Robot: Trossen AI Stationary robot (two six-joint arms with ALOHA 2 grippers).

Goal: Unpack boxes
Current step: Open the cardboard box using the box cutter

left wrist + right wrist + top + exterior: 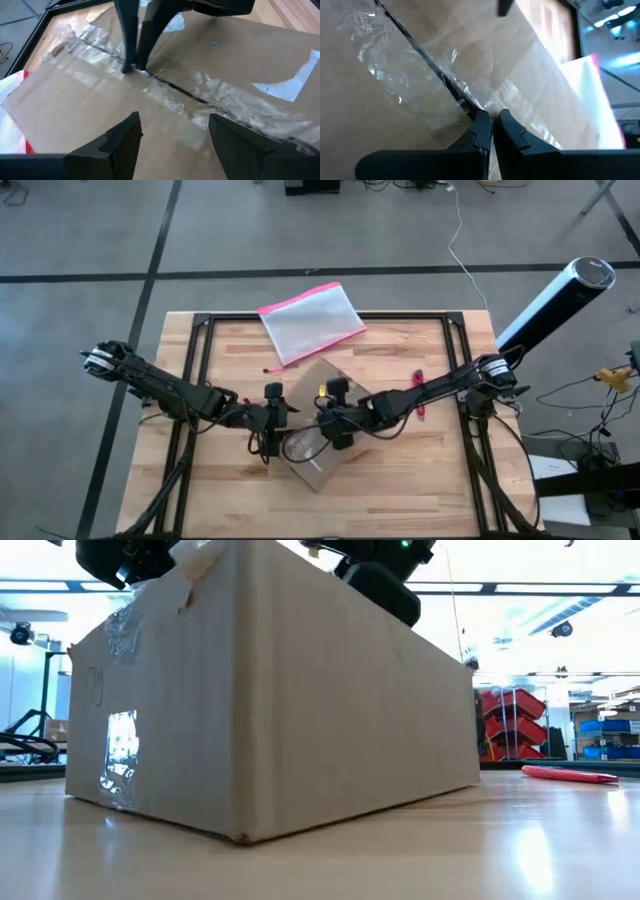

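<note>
From above you see one brown cardboard box (318, 425) sitting turned at an angle near the middle of the wooden bench (420, 480), with both arms meeting over it. The left hand (272, 415) hangs over the box's left edge; the right hand (330, 420) is down on the box top. The same view gives you what the others only hint at: one pink-edged translucent pouch (311, 320) lying at the far side of the bench, apart from the box, and one slim red item (419, 392) on the bench beneath the right arm.

From bench height, the box (270, 690) fills most of the picture. There you can see a patch of crinkled clear tape (120, 760) on its end face, which the overhead camera does not show, and the red item (570, 774) lying flat on the bench to the right.

The left wrist camera shows you the taped seam (170, 90) running across the box top, with the left hand (172, 132) held wide above it, touching nothing. It also shows the right hand (135, 67) farther off, its tips nearly together and set right on the seam. One white label (292, 82) is stuck on the top, and a second pale scrap (175, 22) sits near the far edge; you can read no writing on either.

The right wrist camera confirms the narrow gap: the right hand (492, 122) has its fingertips (481, 125) almost touching, pressed at the dark seam line (420, 55) amid lifted, wrinkled tape.
</note>
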